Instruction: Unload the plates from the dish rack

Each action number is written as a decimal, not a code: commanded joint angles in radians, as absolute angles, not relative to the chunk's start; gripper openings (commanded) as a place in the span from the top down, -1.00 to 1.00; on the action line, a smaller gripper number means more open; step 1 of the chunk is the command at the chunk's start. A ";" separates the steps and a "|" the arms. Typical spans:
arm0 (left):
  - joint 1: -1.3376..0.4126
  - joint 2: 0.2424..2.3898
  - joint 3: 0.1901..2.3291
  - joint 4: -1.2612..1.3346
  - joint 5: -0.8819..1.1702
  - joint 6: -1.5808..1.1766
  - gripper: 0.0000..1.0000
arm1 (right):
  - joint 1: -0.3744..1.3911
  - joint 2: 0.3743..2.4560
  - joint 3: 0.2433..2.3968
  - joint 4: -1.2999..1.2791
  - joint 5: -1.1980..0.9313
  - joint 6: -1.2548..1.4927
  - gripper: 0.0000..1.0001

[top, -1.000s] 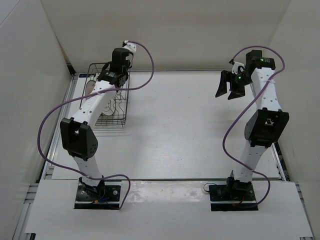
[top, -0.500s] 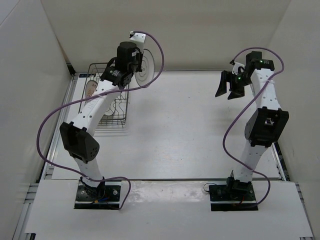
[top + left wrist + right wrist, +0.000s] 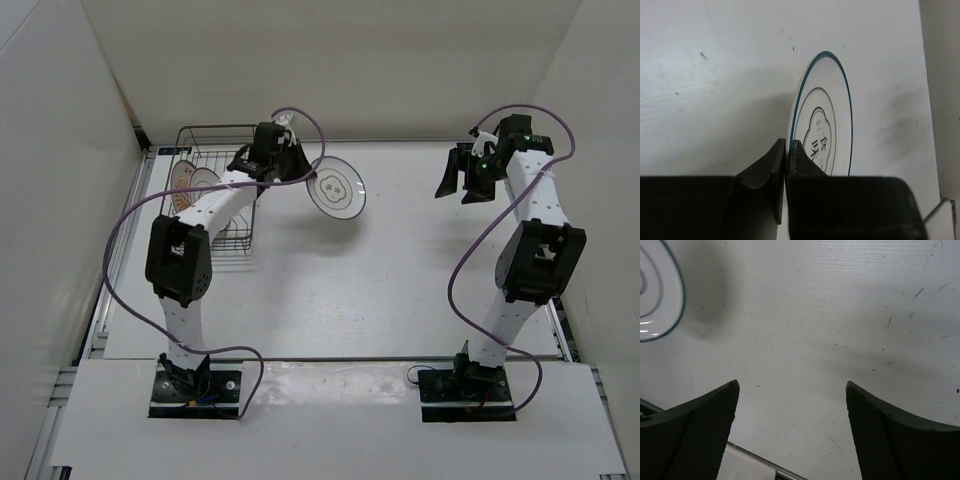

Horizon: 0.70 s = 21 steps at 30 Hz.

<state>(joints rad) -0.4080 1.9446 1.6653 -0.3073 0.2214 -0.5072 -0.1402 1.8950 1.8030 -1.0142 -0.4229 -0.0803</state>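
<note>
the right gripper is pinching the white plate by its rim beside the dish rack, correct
No: the left gripper pinches the white plate by its rim beside the dish rack, as the top view shows. The right gripper is open, empty.

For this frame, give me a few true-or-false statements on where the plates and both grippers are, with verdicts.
1. The left gripper is shut on the rim of a white plate. True.
2. That plate stands inside the dish rack. False: it is outside, over the table to the rack's right.
3. The right gripper holds a plate. False: its jaws are open and empty.
4. An orange-brown plate sits in the dish rack. True.
</note>
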 commanded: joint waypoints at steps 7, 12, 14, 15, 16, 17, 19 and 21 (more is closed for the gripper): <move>-0.407 2.080 1.634 -0.184 0.465 -0.641 1.00 | -0.186 1.778 1.652 -0.887 -0.526 -0.058 -0.78; -0.405 2.106 1.595 -0.201 0.474 -0.608 0.93 | -0.204 1.778 1.641 -0.887 -0.532 -0.055 -0.80; -0.406 2.109 1.580 -0.213 0.471 -0.592 0.90 | -0.210 1.778 1.641 -0.882 -0.537 -0.055 -0.80; -0.405 2.108 1.571 -0.216 0.471 -0.589 0.86 | -0.215 1.779 1.640 -0.882 -0.535 -0.055 -0.80; -0.403 2.108 1.563 -0.225 0.466 -0.584 0.74 | -0.216 1.781 1.641 -0.885 -0.537 -0.054 -0.80; -0.403 2.106 1.565 -0.235 0.465 -0.575 0.65 | -0.219 1.782 1.640 -0.881 -0.538 -0.049 -0.80; -0.402 2.111 1.577 -0.291 0.453 -0.534 0.57 | -0.224 1.786 1.638 -0.882 -0.545 -0.045 -0.80; -0.405 2.131 1.634 -0.386 0.410 -0.511 0.57 | -0.227 1.789 1.638 -0.879 -0.548 -0.037 -0.80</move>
